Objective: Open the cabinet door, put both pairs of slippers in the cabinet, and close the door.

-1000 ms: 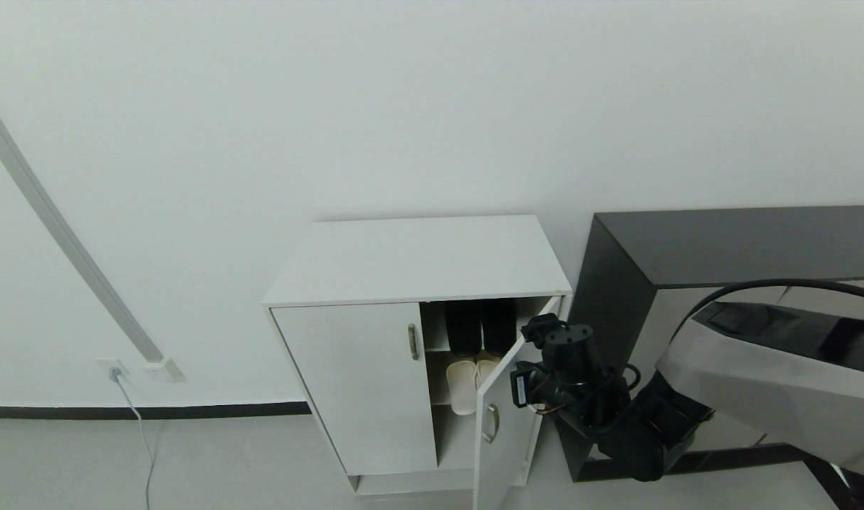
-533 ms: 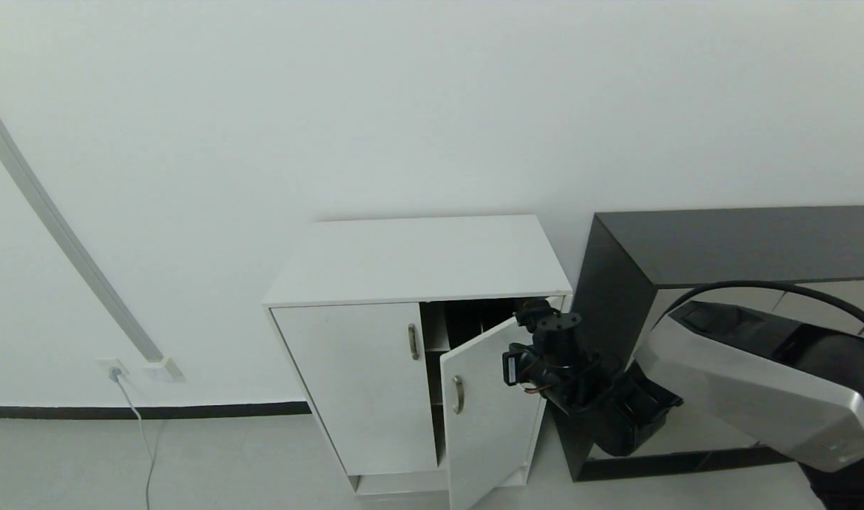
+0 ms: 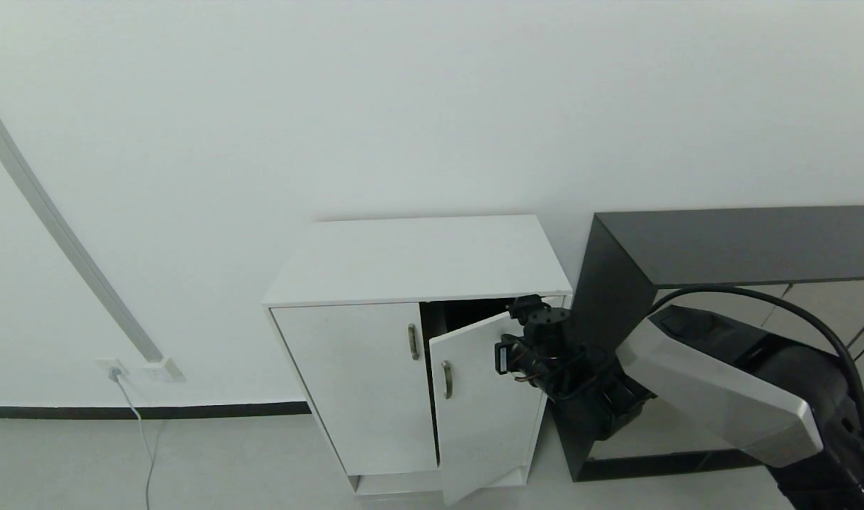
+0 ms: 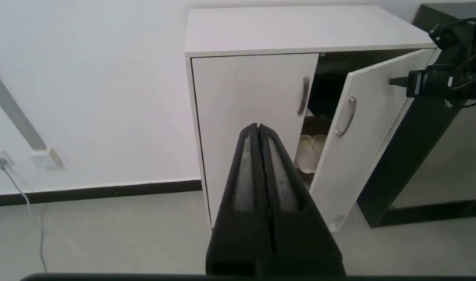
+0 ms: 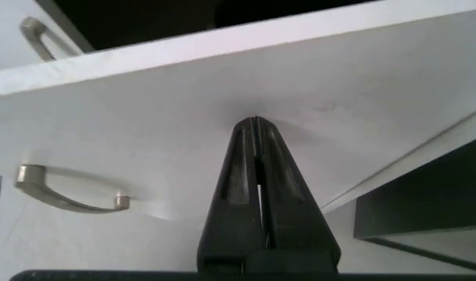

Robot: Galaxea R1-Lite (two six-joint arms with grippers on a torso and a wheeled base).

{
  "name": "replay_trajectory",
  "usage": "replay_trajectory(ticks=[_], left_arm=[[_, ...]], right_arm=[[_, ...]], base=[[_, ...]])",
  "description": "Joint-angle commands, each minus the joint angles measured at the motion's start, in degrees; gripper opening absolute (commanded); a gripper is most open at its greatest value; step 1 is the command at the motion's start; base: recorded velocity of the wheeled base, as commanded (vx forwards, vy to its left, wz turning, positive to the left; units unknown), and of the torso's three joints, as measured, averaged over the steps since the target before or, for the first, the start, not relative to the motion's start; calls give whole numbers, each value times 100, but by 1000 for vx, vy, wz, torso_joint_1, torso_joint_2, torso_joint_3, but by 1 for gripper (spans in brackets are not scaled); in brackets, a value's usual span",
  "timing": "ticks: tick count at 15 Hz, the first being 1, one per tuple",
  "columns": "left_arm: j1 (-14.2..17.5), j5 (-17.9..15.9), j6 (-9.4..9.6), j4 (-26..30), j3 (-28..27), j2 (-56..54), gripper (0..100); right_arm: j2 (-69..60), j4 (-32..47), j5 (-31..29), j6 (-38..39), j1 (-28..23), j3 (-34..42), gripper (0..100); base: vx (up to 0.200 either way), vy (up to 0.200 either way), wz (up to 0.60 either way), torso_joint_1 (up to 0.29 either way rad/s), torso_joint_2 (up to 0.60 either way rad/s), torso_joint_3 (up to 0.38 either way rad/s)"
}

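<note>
Two doors front the white cabinet (image 3: 418, 258). The left door (image 3: 354, 389) is shut flat. The right door (image 3: 485, 404) stands open just a little, with its handle side swung out from the frame.

The right arm (image 3: 545, 350) is at the outer side of that door, up near the top. Its jaws are closed with nothing between them. Their tips touch the door's white face, higher up than the curved metal handle (image 5: 70, 195).

Through the dark gap, a pale pair of slippers (image 4: 310, 146) sits on a shelf inside (the other pair is too dark to make out).

The left jaws are closed too and hold nothing. They are well back from the cabinet and point at it.

A black cupboard (image 3: 743, 241) stands just beside the cabinet on its right. A white cord (image 3: 145, 439) hangs from a wall plug (image 3: 113, 370) to the floor.
</note>
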Motion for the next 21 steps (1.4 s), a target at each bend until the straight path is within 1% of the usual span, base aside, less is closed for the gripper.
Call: replay_trajectory(ticks=[1, 3, 5, 15, 21], left_arm=[[0, 3, -1, 0, 0, 7, 0], [0, 3, -1, 0, 0, 7, 0], [0, -6, -1, 0, 0, 7, 0], [0, 3, -1, 0, 0, 7, 0], [0, 3, -1, 0, 0, 7, 0]], right_arm=[[203, 138, 14, 10, -103, -382, 0], [309, 331, 58, 10, -155, -699, 0], [344, 428, 67, 10, -182, -804, 0], [405, 507, 67, 10, -261, -1033, 0], [467, 683, 67, 10, -270, -1314, 0]], base=[[0, 0, 0, 0, 0, 0], [0, 0, 0, 0, 0, 0], [0, 0, 0, 0, 0, 0], [0, 0, 0, 0, 0, 0], [0, 0, 0, 0, 0, 0]])
